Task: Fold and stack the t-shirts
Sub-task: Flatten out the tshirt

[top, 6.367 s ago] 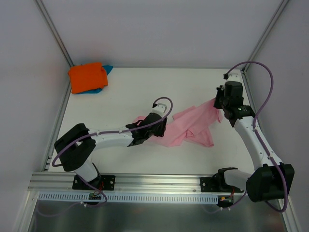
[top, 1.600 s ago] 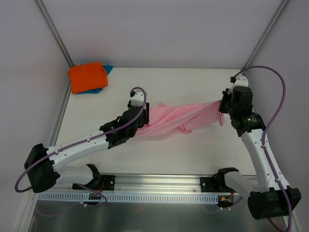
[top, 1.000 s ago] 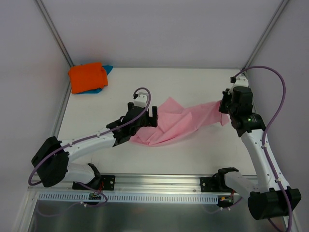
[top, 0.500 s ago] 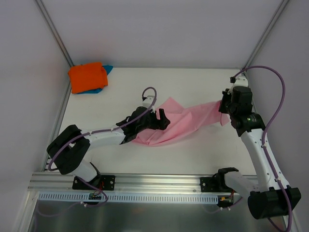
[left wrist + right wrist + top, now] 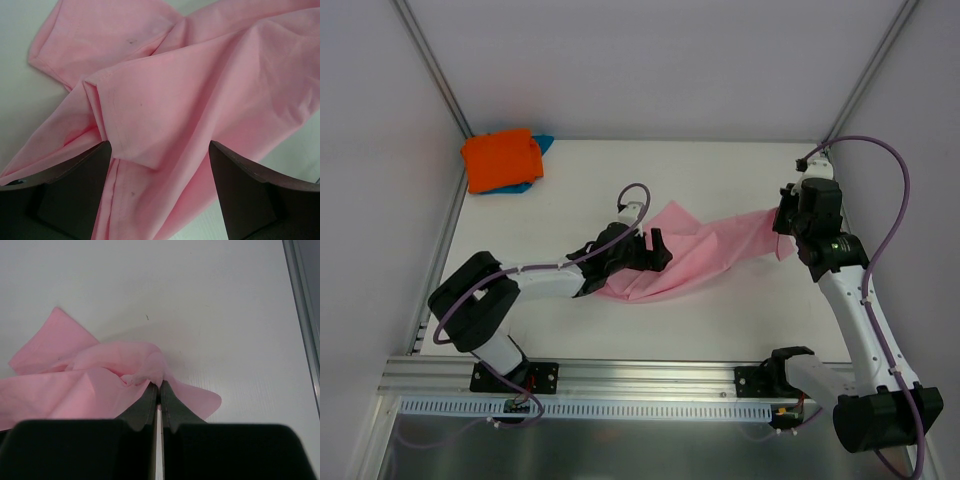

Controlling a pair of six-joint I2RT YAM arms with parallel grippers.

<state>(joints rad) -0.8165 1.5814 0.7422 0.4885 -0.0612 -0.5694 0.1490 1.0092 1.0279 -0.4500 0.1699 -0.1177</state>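
Pink t-shirt (image 5: 715, 252): lies crumpled and unfolded across the middle of the table (image 5: 620, 175), stretched in a loose band from centre towards the right edge.

Right gripper (image 5: 782, 226): fingers pressed together, pinching a bunched edge of the pink t-shirt at its right end. The wrist view confirms a wad of cloth caught at the tips (image 5: 159, 385), with the rest of the shirt (image 5: 70, 387) trailing away to the left.

Left gripper (image 5: 656, 249): fingers spread wide over the shirt's left part. In the wrist view (image 5: 160, 148) a folded ridge of pink cloth (image 5: 200, 80) lies between the two fingers; nothing is clamped.

Orange t-shirt (image 5: 501, 158): folded, in the far left corner, resting on the teal t-shirt (image 5: 544, 143), of which only edges show. Both lie well apart from the pink one.
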